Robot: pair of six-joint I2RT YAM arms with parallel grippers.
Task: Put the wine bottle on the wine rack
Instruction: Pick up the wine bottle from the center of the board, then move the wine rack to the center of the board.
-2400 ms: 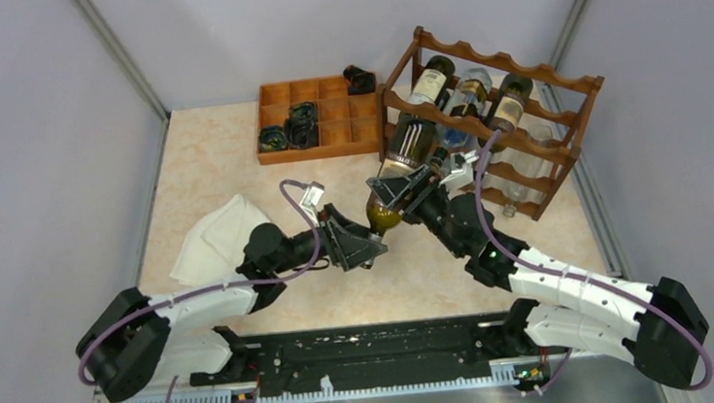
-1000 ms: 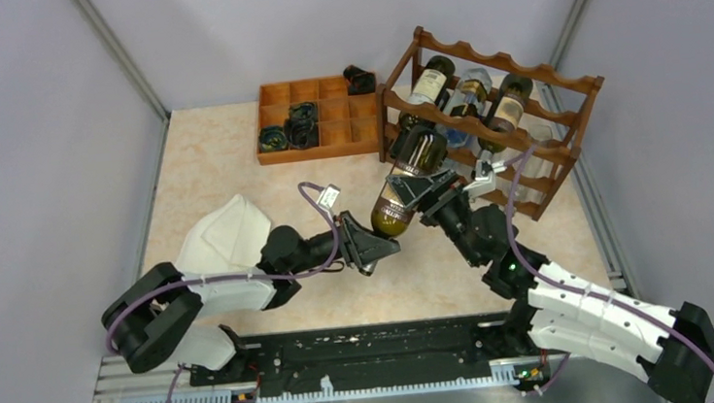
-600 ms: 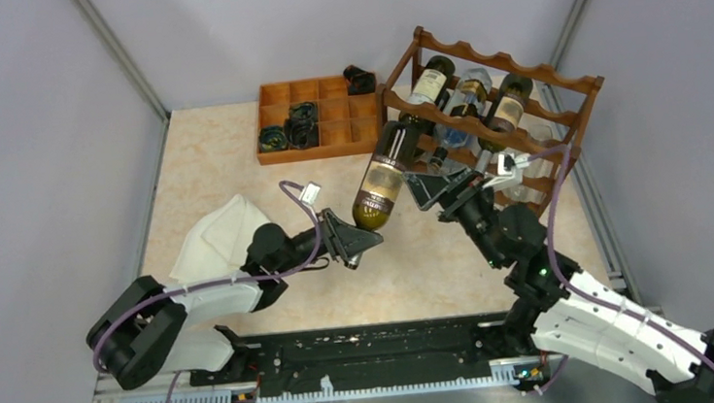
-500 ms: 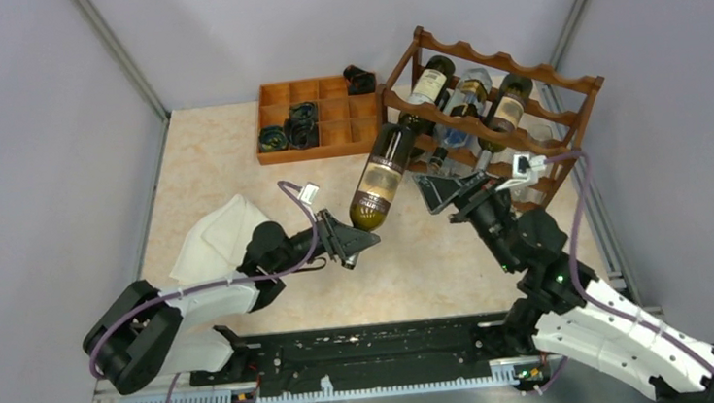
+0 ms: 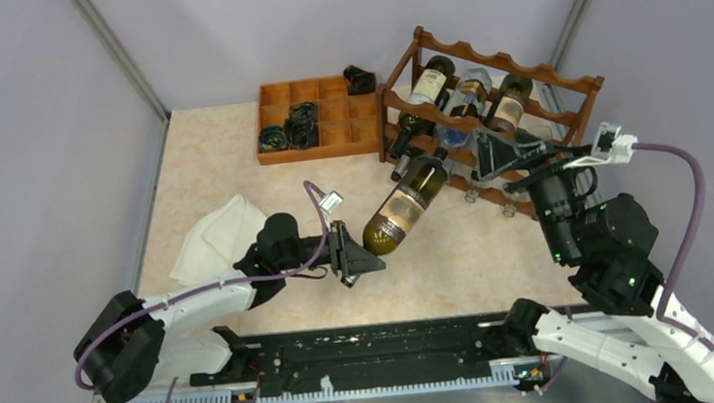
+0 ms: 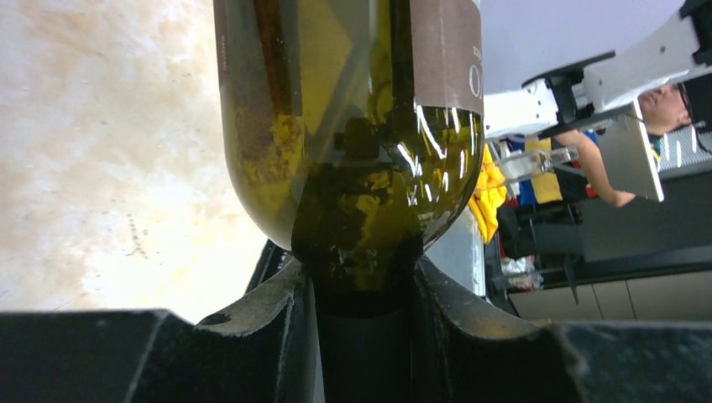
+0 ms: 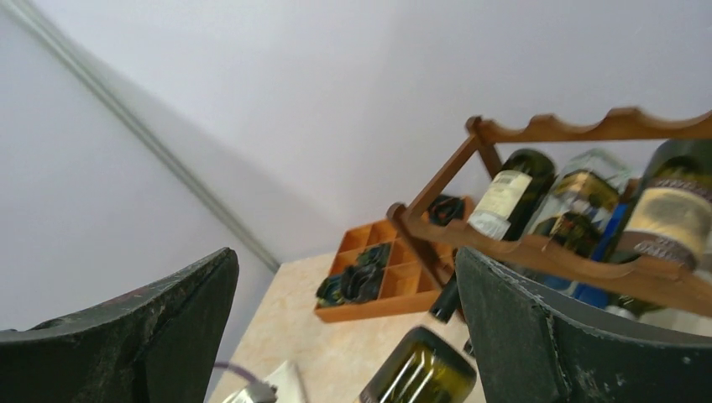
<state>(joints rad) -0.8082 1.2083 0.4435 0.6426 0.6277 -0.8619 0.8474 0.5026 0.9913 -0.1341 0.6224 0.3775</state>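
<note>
Finds the wine bottle [image 5: 404,209] slanted over the middle of the bench [image 5: 223,164], long axis running from near-left to far-right. Points the base toward the wine rack [image 5: 517,66] in the far right corner, bottom at the left end of a lower rail, touching or just beside it; cannot tell which. Sets the left gripper [image 5: 366,257] at the neck, in line with that axis, jaws closed around the glass, gripping it. Shows the right gripper [image 5: 525,156] raised in front of the rack, apart from the bottle, jaws spread wide, grasping nothing. Favours the left arm, then: probably a carry by the neck, toward the far right corner.
</note>
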